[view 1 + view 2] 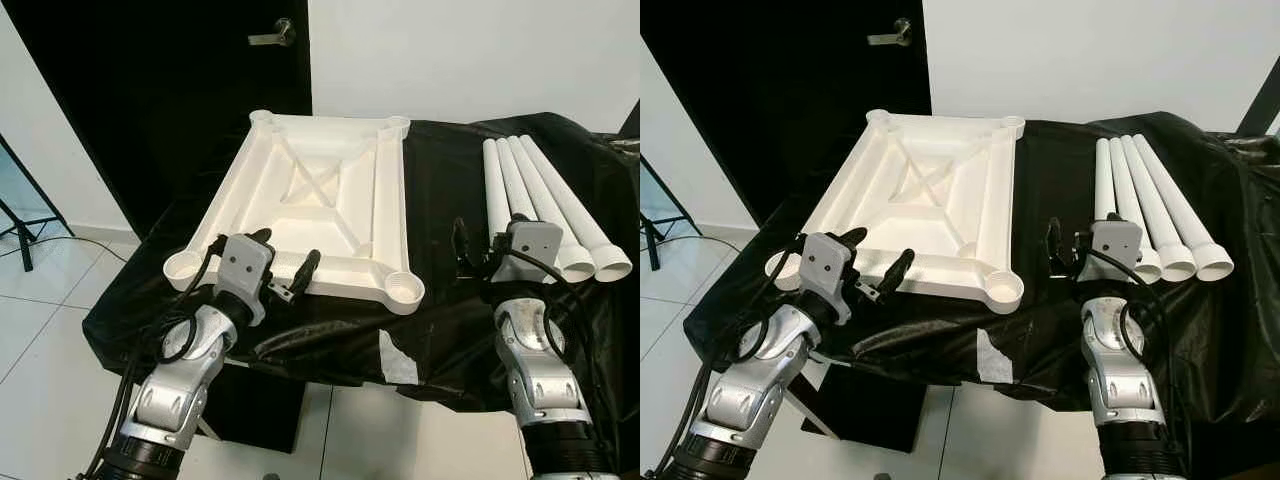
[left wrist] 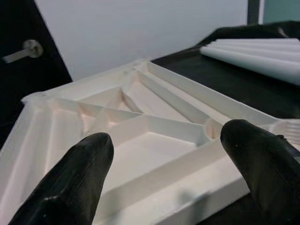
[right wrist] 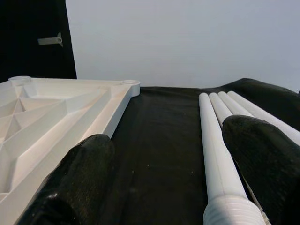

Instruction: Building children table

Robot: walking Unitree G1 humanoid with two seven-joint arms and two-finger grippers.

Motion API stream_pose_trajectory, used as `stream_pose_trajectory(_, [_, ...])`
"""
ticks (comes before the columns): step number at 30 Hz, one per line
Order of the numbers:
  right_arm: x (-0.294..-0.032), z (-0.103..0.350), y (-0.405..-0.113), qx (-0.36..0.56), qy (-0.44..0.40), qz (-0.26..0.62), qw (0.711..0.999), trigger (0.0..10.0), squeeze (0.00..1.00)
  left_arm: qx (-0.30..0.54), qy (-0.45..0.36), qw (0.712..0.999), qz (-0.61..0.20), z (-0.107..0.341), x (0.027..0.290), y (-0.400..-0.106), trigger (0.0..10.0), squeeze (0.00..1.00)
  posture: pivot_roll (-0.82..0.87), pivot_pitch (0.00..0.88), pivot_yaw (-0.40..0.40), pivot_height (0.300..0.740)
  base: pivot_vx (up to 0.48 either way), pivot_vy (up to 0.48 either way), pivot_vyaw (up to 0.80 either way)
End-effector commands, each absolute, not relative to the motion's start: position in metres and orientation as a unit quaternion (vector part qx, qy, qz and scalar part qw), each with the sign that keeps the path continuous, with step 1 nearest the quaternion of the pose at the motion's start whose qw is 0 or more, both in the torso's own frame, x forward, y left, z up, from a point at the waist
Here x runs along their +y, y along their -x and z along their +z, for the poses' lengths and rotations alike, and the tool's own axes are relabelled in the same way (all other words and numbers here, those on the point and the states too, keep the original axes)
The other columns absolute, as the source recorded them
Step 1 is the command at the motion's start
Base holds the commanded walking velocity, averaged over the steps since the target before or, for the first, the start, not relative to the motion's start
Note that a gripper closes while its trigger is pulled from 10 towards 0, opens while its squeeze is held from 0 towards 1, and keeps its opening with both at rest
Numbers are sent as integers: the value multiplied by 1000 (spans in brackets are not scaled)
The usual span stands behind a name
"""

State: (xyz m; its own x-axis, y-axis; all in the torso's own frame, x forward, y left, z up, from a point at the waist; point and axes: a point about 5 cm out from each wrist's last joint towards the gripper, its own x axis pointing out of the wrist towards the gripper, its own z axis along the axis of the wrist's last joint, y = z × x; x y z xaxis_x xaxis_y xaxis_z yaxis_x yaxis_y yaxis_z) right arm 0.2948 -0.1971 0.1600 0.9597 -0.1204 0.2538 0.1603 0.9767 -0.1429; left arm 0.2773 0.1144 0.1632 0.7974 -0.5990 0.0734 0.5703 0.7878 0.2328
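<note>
The tabletop [image 1: 320,215] lies underside up on the black cloth [image 1: 440,200], its corner sockets facing upward, likely so the legs can be fitted in. The four legs [image 1: 545,205] lie side by side to its right. The left gripper [image 1: 285,262], spread and empty, hovers at its near edge; the right gripper [image 1: 478,248], also spread and empty, sits just beside the legs' near ends.

The right tool [image 1: 478,250] hides the leftmost leg's [image 1: 497,185] near end. At nine o'clock, a dark stand [image 1: 18,222] is cut off by the edge.

White wall [image 1: 470,60], black door [image 1: 150,90], pale, perhaps tiled floor [image 1: 40,290]
</note>
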Motion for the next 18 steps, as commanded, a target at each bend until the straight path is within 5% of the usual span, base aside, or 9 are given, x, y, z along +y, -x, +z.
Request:
stream_pose_trajectory(1, [-200, 157, -293, -113, 71, -82, 988, 10000, 0, -49, -121, 917, -377, 156, 109, -274, 10000, 0, -7, 0, 32, 740, 0, 0, 0])
stream_pose_trajectory(18, [-228, 142, -315, -15, 22, -121, 992, 10000, 0, -28, -154, 917, -367, 154, 105, -283, 10000, 0, -2, 0, 52, 740, 0, 0, 0])
